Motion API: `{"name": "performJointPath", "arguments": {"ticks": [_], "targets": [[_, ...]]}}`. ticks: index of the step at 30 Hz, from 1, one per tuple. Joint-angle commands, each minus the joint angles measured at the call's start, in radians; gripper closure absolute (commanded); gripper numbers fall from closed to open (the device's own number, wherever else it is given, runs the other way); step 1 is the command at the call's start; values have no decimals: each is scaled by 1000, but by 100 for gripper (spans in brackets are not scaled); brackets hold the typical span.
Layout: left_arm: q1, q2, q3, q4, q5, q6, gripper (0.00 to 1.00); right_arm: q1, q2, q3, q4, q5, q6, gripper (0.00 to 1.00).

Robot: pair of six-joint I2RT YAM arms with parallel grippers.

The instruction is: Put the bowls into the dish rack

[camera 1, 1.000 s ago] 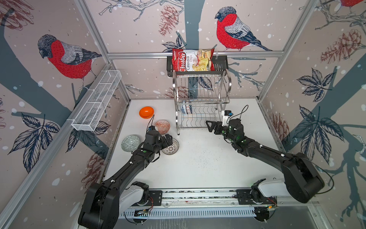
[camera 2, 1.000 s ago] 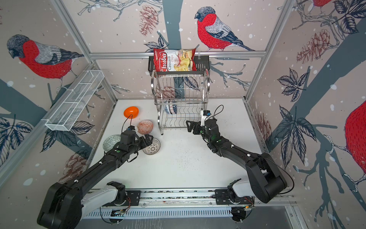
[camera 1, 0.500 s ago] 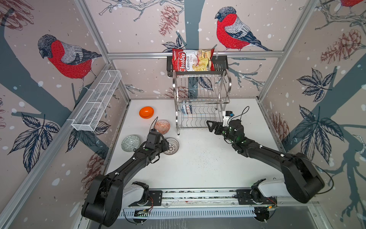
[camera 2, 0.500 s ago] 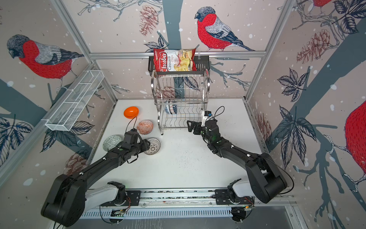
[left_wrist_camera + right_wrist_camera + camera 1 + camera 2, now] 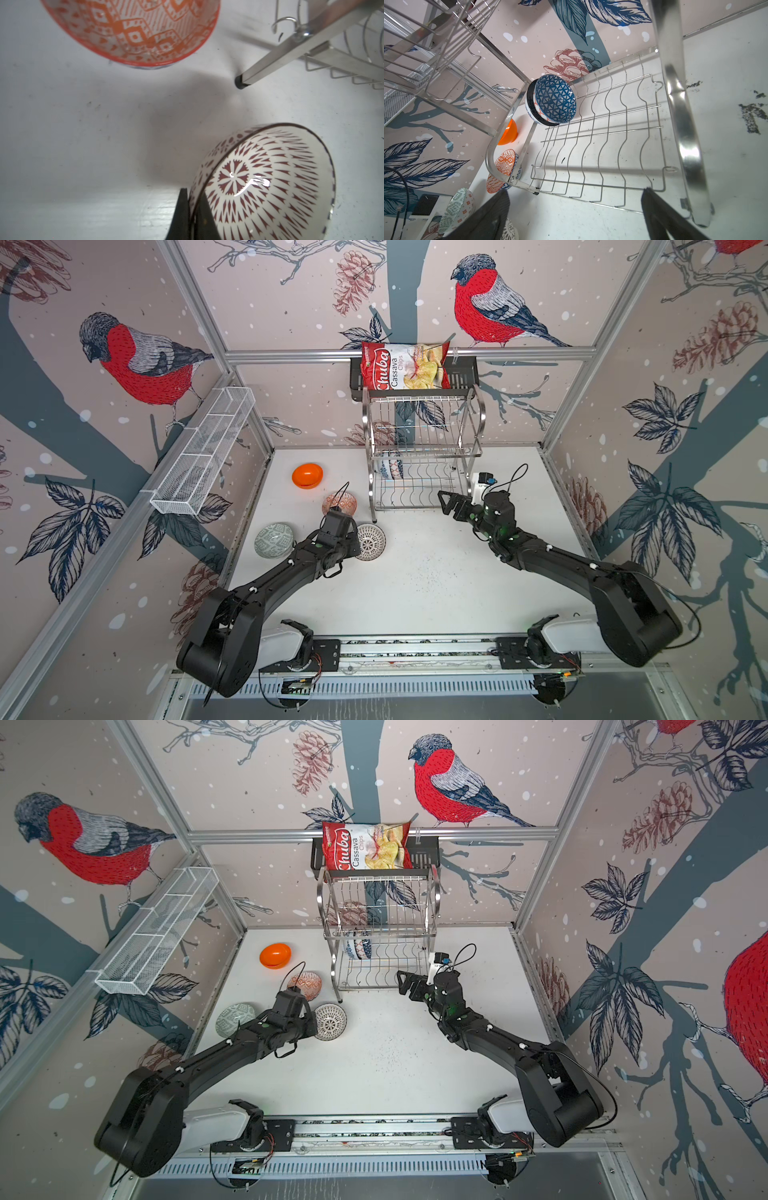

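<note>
change: my left gripper (image 5: 193, 193), spread a second ago, now pinches the dotted bowl (image 5: 270, 182) by its rim, on the counter (image 5: 415, 580) near-left of the rack (image 5: 371, 489) | my right gripper (image 5: 446, 502): spread, empty, at the rack's near side | meaning: grasp made; I move it right along the counter next and let go in front of the rack

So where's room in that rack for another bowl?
The lower tier is bare from the blue bowl to the right end frame of the dish rack. Crowded: the table left of it, where the dotted bowl and red-white bowl sit close.
</note>
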Motion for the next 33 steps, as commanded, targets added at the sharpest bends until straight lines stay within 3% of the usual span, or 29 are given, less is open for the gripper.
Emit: {"name": "performJointPath", "arguments": {"ticks": [1, 5, 13, 22, 31, 33], "targets": [[-27, 26, 31, 13, 7, -15, 100, -7, -15, -9, 34, 21, 19, 1], [-71, 92, 72, 52, 27, -40, 100, -20, -35, -27, 41, 37, 30, 0], [-260, 317, 287, 59, 2, -72, 100, -49, -29, -35, 40, 25, 54, 1], [-349, 495, 454, 44, 5, -84, 99, -73, -46, -46, 33, 32, 73, 1], [-351, 515, 496, 15, -16, -86, 73, -88, -78, -64, 40, 36, 89, 0], [-351, 507, 493, 16, -19, -89, 72, -95, -90, -78, 54, 35, 97, 0]]}}
